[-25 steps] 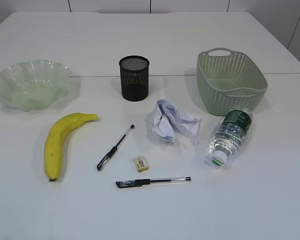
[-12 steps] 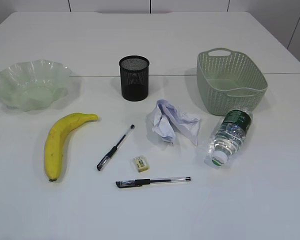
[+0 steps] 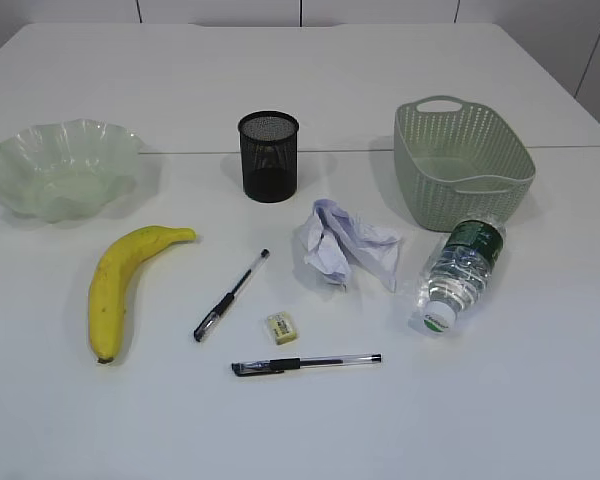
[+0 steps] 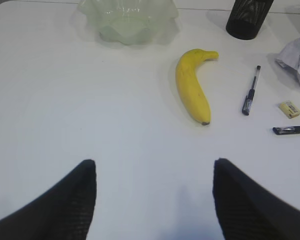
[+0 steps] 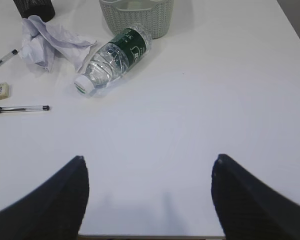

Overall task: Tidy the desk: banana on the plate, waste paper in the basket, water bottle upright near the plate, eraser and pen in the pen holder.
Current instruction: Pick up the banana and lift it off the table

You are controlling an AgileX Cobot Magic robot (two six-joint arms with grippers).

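Nothing of the tidy-up was done yet. The banana [image 3: 120, 285] lay flat on the desk [image 3: 500, 400], near the plate [image 3: 60, 165], which sat at the far left. The crumpled waste paper [image 3: 345, 250] lay in the middle, just nearer than the pen holder [image 3: 268, 155] and left of the basket [image 3: 460, 160] at the far right. The water bottle [image 3: 458, 275] lay on its side just near of the basket, cap toward the near edge. The eraser [image 3: 281, 327] sat between 2 pens, a slanted pen [image 3: 230, 295] to its left and a level pen [image 3: 305, 363] just nearer.

The left gripper [image 4: 155, 200] hovered over bare desk at the near left, jaws wide apart and holding nothing. The right gripper [image 5: 150, 200] hung over bare desk at the near right, equally spread and empty.

Several risks looked likely. The bottle, round and on its side, could roll away if nudged off-centre, and once stood up could topple. The eraser was tiny and lay close to the level pen, so a wide grasp might catch both or flick either away. The thin pens lay flat and could slip from the fingertips. The light pen holder might tip if a pen struck its rim. The plate's wavy rim might let the banana slide off.
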